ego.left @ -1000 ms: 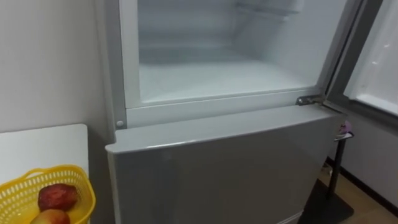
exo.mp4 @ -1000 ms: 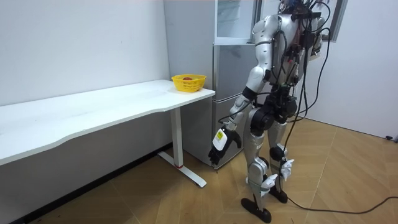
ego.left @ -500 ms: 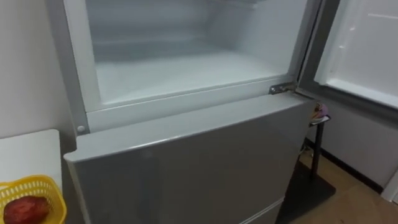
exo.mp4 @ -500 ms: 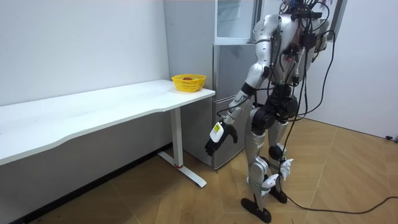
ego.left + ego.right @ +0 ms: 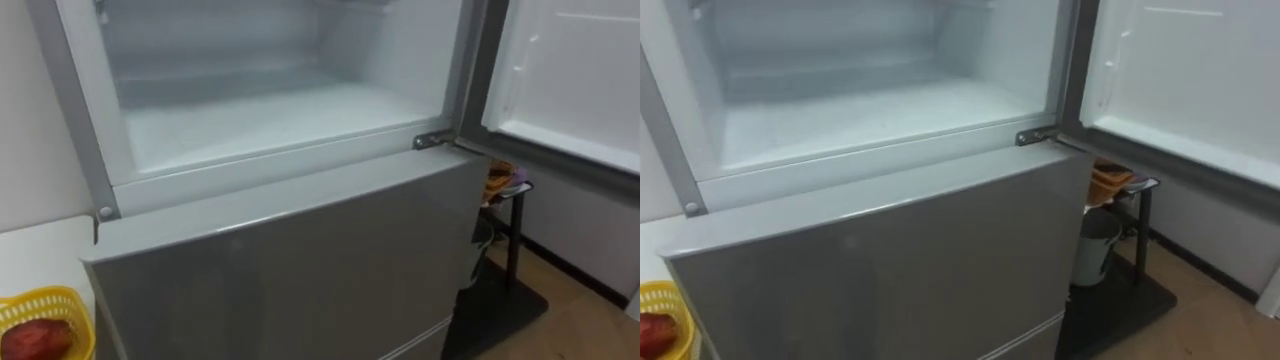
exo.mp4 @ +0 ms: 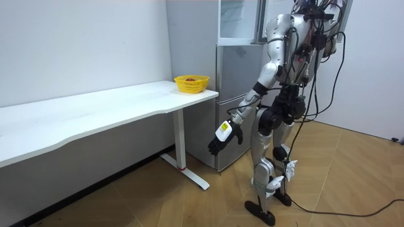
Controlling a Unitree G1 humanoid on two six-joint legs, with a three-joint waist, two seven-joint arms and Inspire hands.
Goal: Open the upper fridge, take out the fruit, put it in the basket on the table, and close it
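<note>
The upper fridge compartment (image 5: pixel 270 120) stands open right in front of me. Its white floor and walls are bare as far as I see into it. Its door (image 5: pixel 570 70) is swung out to the right. Below it the grey lower door (image 5: pixel 300 270) is closed. In the room view I stand close in front of the fridge (image 6: pixel 237 57). My left hand (image 6: pixel 221 135) hangs low beside my thigh, fingers relaxed and holding nothing.
A yellow basket (image 5: pixel 40 305) with a red apple (image 5: pixel 35 338) sits on the white table (image 6: pixel 95 113) to the fridge's left. To the fridge's right a small black stand (image 5: pixel 1140 230) holds orange bowls (image 5: pixel 1108 182) and a grey pot (image 5: pixel 1095 245).
The eye view has swung right, so the basket slid toward the left edge and more of the open door shows. In the room view my torso shifted right and my left hand swung up a little.
</note>
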